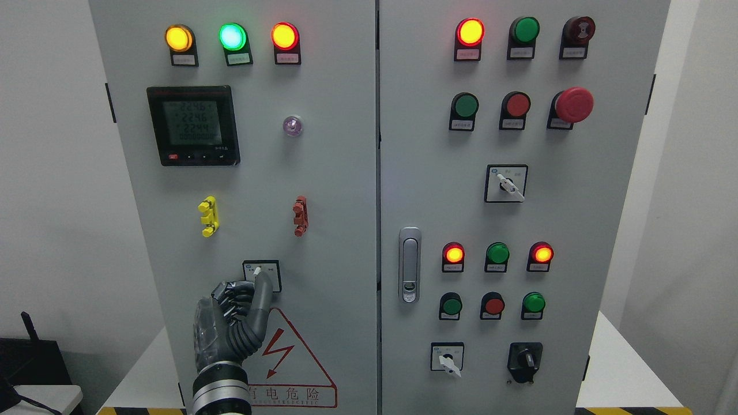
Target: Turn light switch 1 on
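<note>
A small rotary selector switch in a black-framed white plate sits low on the grey left cabinet door. My left hand reaches up from the bottom edge, directly below and left of it. One dark finger is stretched out with its tip lying on the switch's white knob, partly hiding it. The other fingers are curled into the palm and hold nothing. My right arm does not show.
Yellow and red clips sit above the switch, and a digital meter and lit lamps higher up. A red lightning warning triangle lies under the hand. The right door carries a latch handle, buttons and more selector switches.
</note>
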Tool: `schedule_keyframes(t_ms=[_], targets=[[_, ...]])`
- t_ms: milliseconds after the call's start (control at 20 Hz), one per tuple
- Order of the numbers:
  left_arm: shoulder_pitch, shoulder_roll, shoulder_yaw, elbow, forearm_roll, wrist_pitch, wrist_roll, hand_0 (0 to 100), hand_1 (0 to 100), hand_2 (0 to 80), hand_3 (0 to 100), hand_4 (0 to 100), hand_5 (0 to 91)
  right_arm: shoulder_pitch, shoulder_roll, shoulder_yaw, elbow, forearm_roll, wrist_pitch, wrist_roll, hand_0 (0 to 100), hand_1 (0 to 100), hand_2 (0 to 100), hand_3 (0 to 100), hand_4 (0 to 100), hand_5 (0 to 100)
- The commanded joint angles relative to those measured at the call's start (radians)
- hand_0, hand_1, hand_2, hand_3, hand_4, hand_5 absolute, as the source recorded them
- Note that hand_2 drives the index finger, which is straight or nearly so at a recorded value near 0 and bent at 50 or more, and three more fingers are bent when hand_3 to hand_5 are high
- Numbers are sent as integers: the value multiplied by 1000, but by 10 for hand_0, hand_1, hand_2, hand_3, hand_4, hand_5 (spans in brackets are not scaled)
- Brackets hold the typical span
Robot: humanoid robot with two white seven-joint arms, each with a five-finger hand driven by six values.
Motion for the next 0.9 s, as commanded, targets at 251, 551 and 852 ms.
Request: schedule_keyframes(t_ms=[251,551,852], targets=[[1,0,-14,0,-2,11,-1,404,435,529,710,818,788,0,0,0,0,-18,0,0,120,389,0,0,0,0],[1,0,-16,-1,-2,12,-1,434,422,530,713,820,793,0,0,0,0,-17,0,0,120,389,0,0,0,0],[-1,1,-16,-1,-2,12,-1,458,412,532,718,824,796,0,0,0,0,-18,0,0,120,389,0,0,0,0]])
